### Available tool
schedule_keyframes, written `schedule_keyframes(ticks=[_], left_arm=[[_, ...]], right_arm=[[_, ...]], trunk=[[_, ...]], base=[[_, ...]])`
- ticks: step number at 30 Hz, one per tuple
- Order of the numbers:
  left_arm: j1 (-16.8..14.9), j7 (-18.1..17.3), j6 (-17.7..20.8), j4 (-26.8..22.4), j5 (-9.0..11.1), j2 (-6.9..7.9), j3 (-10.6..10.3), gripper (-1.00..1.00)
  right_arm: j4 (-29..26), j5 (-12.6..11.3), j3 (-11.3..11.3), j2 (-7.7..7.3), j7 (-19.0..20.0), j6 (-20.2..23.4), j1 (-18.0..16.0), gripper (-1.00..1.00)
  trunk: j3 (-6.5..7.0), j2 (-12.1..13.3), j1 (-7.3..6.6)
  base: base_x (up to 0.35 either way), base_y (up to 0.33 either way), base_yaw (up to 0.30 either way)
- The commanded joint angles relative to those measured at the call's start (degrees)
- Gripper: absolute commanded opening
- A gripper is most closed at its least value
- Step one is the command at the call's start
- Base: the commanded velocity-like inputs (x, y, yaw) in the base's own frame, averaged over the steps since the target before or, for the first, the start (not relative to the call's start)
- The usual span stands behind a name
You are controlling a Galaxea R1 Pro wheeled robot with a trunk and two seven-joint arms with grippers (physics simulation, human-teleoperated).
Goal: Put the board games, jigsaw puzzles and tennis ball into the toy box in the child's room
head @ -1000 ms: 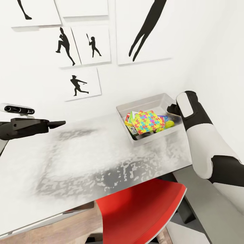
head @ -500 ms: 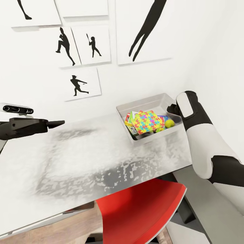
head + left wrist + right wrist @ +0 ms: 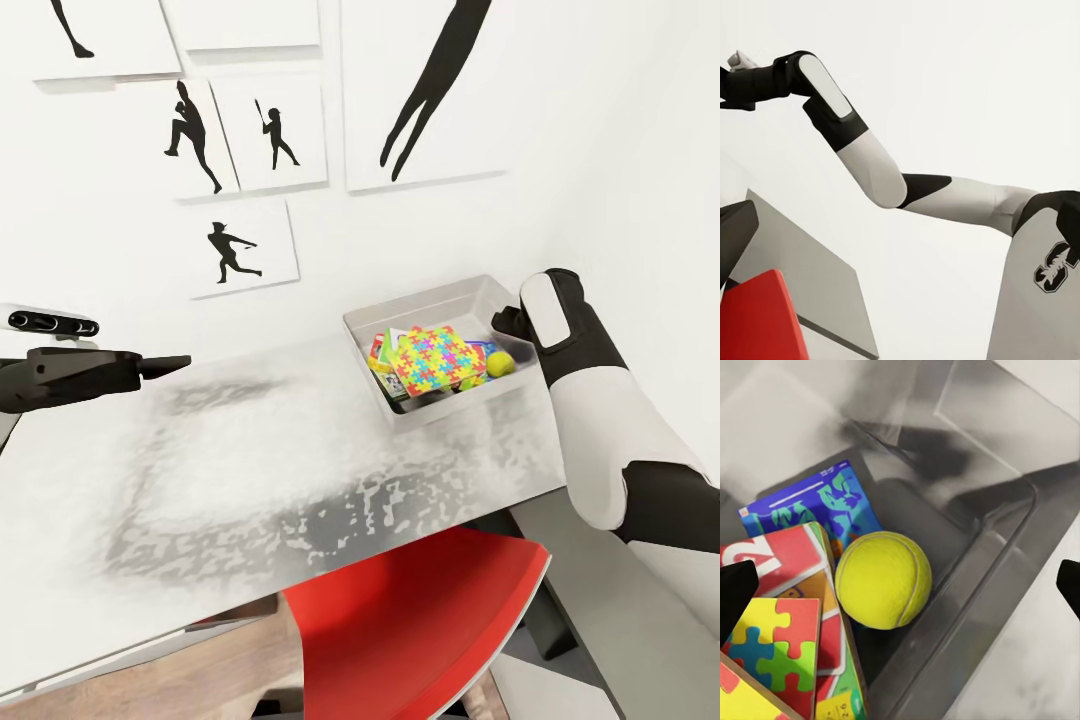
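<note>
Up close, the tennis ball (image 3: 883, 579) touches a blue board game (image 3: 817, 510).

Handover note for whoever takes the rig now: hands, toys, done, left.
Right hand: open, empty, fingertips spread above the toy box.
Left hand: out over the table's left side, away from the box; open or shut not readable.
In the box: tennis ball against the right wall, a jigsaw puzzle on top of the pile, board games beneath and beside it.
Done: ball is in; no toys visible on the table.
Left: full count of six cannot be confirmed, the pile hides the lower items.
</note>
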Motion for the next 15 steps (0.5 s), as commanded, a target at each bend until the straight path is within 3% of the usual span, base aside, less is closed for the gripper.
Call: schedule_keyframes(ticks=[1, 9, 15], left_arm=[[-0.07, -0.29, 0.61, 0.02, 0.06, 0.06, -0.15, 1.00], [-0.07, -0.29, 0.61, 0.02, 0.12, 0.06, -0.15, 1.00], [-0.07, -0.29, 0.61, 0.02, 0.13, 0.06, -0.15, 1.00]], right_arm=[[-0.05, -0.61, 0.03, -0.01, -0.56, 0.11, -0.06, 1.00], [-0.05, -0.62, -0.02, 0.03, -0.73, 0.12, -0.10, 1.00], [0.01, -0.67, 0.02, 0.04, -1.11, 0.19, -0.09, 1.00]], trunk=[[-0.09, -0.10, 0.03], [0.05, -0.10, 0.03], [0.44, -0.10, 0.03]], base=[[0.000, 0.000, 0.000], [0.000, 0.000, -0.002], [0.000, 0.000, -0.085]])
